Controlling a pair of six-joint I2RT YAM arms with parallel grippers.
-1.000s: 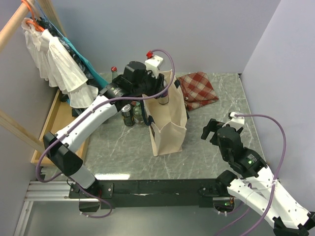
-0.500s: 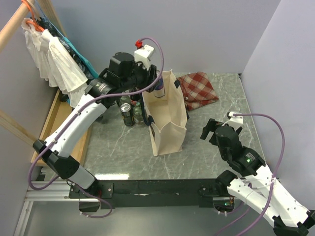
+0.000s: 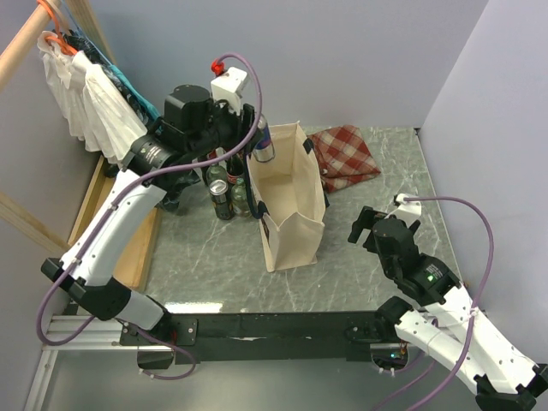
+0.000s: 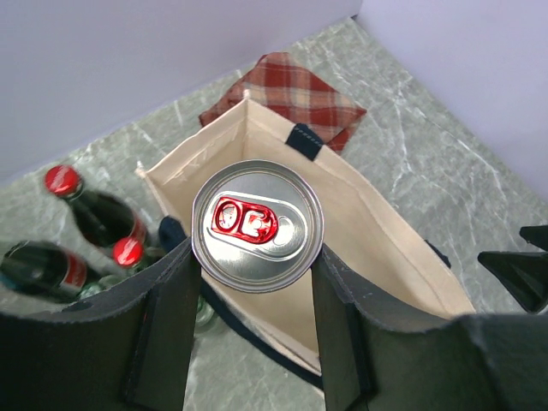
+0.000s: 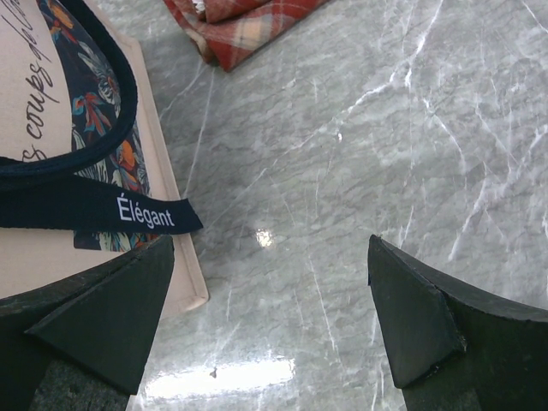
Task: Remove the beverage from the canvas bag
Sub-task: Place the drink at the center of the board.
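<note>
Left gripper (image 4: 255, 265) is mine, and it is closed around the beverage can (image 4: 257, 224), one dark finger pressed on each side of its round body just below the rim. The can hangs upright over the open mouth of the canvas bag (image 4: 377, 214), near the rim at the bag's upper-left corner in the top view, and looks clear of the cloth. It is smooth aluminium, with a bright brushed lid and a red pull tab that lies flat and unopened. I judge it full, so it has some heft, and the liquid inside may shift. The thin walls are slick and would dent under a hard squeeze, so the middle of the cylinder with moderate pressure seems the right hold. The bag is stiff, boxy cream canvas, standing open by itself with creased sides and dark navy handles (image 4: 306, 137) that could snag on a finger. Its inside, as far as I can see past the can, shows only bare cloth. Glass bottles (image 4: 94, 214) with red caps stand at the left of the wrist view, and a soft red checked cloth (image 4: 287, 86) lies folded at the top, on the glossy grey marbled table (image 4: 445, 128). My right gripper (image 5: 270, 257) hovers low beside the bag's printed side, jaws wide apart and holding nothing.
</note>
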